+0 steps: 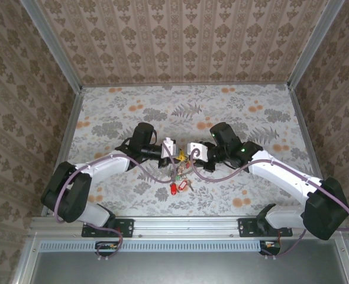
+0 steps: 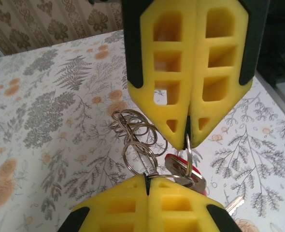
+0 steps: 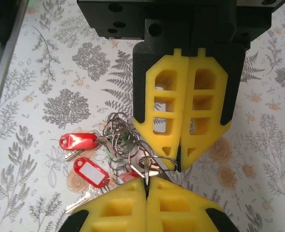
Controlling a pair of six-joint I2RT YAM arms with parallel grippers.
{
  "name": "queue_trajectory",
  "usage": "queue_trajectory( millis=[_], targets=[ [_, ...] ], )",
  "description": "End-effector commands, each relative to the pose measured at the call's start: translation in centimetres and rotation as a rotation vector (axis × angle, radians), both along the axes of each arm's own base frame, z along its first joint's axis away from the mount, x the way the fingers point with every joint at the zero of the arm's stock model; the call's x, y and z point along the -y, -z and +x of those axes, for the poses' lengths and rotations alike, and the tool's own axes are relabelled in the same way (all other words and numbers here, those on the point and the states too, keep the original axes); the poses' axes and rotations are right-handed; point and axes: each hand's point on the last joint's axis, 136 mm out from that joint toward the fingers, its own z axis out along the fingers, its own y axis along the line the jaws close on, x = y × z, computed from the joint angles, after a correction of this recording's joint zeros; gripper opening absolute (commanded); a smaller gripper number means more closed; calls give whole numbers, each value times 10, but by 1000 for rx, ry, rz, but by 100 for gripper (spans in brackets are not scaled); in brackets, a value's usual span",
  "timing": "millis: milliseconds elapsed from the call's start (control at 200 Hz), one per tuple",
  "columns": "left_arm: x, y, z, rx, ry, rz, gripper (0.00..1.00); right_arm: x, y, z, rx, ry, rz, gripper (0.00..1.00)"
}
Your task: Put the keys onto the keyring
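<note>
Over the middle of the table my left gripper (image 1: 178,155) and right gripper (image 1: 188,155) meet tip to tip, with a bunch of keys (image 1: 178,177) hanging below them. In the left wrist view my left gripper (image 2: 147,180) is shut on the wire of the keyring (image 2: 141,157). Opposite it, the right gripper (image 2: 188,137) is shut on a thin ring that passes through a red-headed key (image 2: 181,170). From the right wrist, my right gripper (image 3: 146,182) pinches that ring edge-on, and the left gripper (image 3: 178,162) holds the flat loop (image 3: 164,159). Two red key tags (image 3: 78,141) lie on the cloth.
The table (image 1: 251,118) has a floral cloth and wallpapered walls on three sides. A metal rail (image 1: 186,223) runs along the near edge. Several loose split rings (image 3: 116,130) are tangled beside the grippers. The right arm's dark body (image 2: 277,48) stands close on the right.
</note>
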Motion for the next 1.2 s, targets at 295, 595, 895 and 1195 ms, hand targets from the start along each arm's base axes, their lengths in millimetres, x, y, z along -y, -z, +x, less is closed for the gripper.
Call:
queue_trajectory(
  millis=[295,595,895,1195],
  targets=[
    [4,4,12,-297,-74,-4,0,6,22,-1,152,-62,-128,0],
    [4,18,20,-453,-121,29,0,9,21,-2,260,-77,-134,0],
    [3,27,25,-545,-173,39,0,19,29,-3,319,-88,-187,0],
    [1,27,28,-523,-184,35,0,40,25,-10,175,44,-140,0]
  ],
)
